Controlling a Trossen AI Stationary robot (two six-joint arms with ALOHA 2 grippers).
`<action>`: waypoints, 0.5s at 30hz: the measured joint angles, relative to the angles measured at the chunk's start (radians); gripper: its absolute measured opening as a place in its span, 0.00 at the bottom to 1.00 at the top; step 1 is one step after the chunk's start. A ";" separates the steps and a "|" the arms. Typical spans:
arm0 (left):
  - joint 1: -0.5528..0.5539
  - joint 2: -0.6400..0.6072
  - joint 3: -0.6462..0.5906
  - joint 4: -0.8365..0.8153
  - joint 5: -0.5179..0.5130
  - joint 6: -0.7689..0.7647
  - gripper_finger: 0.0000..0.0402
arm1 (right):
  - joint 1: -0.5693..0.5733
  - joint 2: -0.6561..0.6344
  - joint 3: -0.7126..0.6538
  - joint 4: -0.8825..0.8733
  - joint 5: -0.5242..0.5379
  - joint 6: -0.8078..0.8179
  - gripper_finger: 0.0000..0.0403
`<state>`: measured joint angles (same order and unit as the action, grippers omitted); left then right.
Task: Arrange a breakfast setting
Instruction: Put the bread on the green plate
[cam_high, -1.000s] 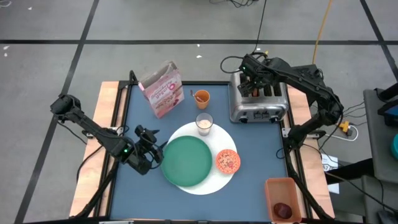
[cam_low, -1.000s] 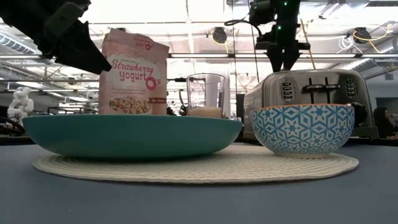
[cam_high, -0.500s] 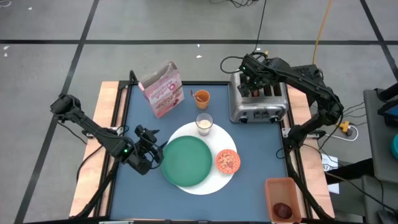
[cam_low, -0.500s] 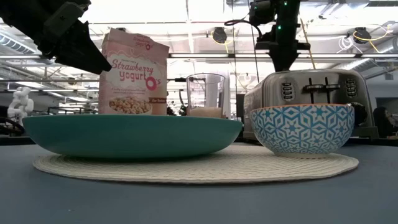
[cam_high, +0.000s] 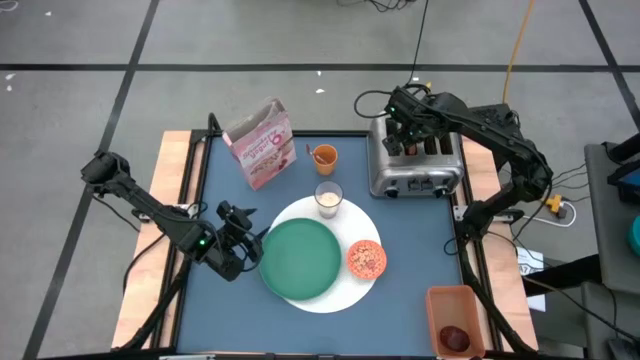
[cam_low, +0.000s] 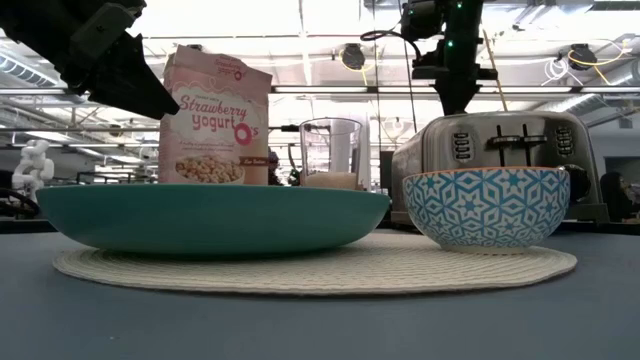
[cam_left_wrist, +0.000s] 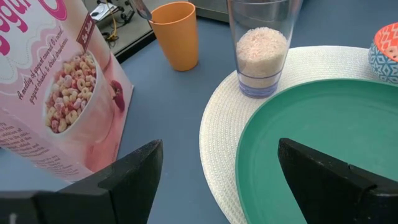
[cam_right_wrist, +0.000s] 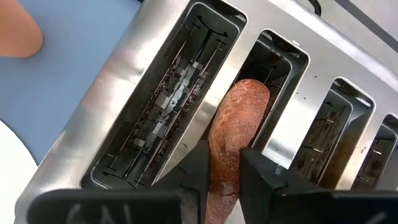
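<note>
My right gripper (cam_right_wrist: 229, 177) stands over the silver toaster (cam_high: 415, 170) at the far right, shut on a brown bagel (cam_right_wrist: 236, 118). My left gripper (cam_left_wrist: 217, 180) is open and empty well above the table, at the left edge of the green plate (cam_high: 300, 258). The plate and the orange patterned bowl (cam_high: 366, 258) rest on the white round mat (cam_high: 335, 295). The milk glass (cam_high: 328, 197) stands on the mat's far edge. Behind it are the orange cup (cam_high: 323, 156) with the spoon (cam_left_wrist: 142, 9) and the upright pink cereal box (cam_high: 262, 145). My right gripper pinches the bagel's upper part (cam_right_wrist: 224, 165) between its two fingers, one on each flat face. The fingers come from above, pointing down. The bagel stands on edge, and its lower part sits inside a toaster slot (cam_right_wrist: 273, 68).
An orange bin (cam_high: 447, 298) at the near right corner holds a dark red fruit (cam_high: 455, 337). Wooden rails run along the table's left and right edges. Bare blue table shows at the near left and between the mat and the bin.
</note>
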<state>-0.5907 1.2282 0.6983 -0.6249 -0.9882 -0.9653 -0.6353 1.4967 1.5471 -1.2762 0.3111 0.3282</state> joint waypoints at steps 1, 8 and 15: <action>0.000 0.000 0.000 0.000 0.000 0.000 0.80 | 0.000 -0.002 0.000 0.000 0.000 0.000 0.14; 0.000 0.000 0.000 0.000 0.000 0.000 0.80 | 0.000 -0.031 -0.001 0.016 -0.001 -0.004 0.14; 0.000 0.000 0.000 0.000 0.000 0.000 0.80 | 0.000 -0.107 -0.001 0.050 0.000 -0.005 0.14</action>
<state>-0.5907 1.2282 0.6983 -0.6247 -0.9879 -0.9652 -0.6350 1.3896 1.5459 -1.2265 0.3107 0.3229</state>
